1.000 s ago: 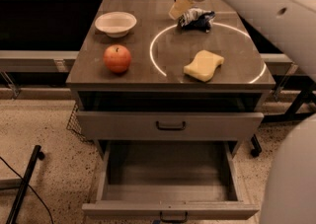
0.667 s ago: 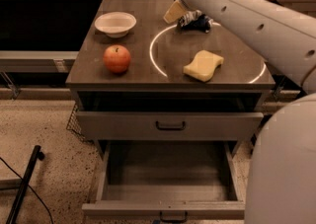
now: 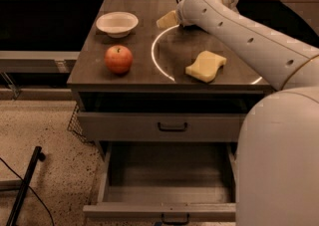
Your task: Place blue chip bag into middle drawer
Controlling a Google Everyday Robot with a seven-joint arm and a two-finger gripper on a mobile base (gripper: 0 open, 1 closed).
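The blue chip bag is hidden; my white arm (image 3: 234, 31) lies across the spot at the back of the tabletop where it lay. My gripper (image 3: 172, 18) is at the arm's far end, low over the back middle of the tabletop, with only a tan part of it showing. The middle drawer (image 3: 169, 170) is pulled wide open below the cabinet front. Its floor is bare, and its low front panel with a small dark handle (image 3: 174, 217) is nearest me.
On the dark tabletop (image 3: 94, 65) are a white bowl (image 3: 117, 23) at the back left, a red apple (image 3: 118, 59) at the front left and a yellow sponge (image 3: 206, 65) inside a white ring. A shut drawer with a black bar handle (image 3: 172, 126) sits above the open one.
My arm has swung left and down across the tabletop. The blue chip bag, visible beside the gripper a second ago, is now covered by the arm.
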